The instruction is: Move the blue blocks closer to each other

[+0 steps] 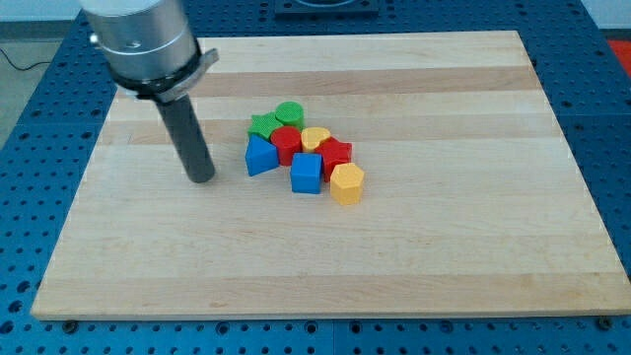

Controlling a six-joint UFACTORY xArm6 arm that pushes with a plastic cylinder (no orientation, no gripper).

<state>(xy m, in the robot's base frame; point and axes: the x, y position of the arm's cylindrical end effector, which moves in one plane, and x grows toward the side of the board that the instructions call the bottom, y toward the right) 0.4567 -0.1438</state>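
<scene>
Two blue blocks sit in a cluster near the board's middle. A blue triangular block (260,156) is at the cluster's left. A blue cube (307,174) is at its lower middle, a short gap to the right of the triangular block. A red round block (287,144) sits above the gap between them. My tip (201,178) rests on the board to the left of the blue triangular block, a small gap away and touching no block.
The cluster also holds a green star (263,124), a green round block (290,112), a yellow heart-like block (315,137), a red star-like block (336,155) and a yellow hexagonal block (346,183). The wooden board (444,247) lies on a blue perforated table (30,227).
</scene>
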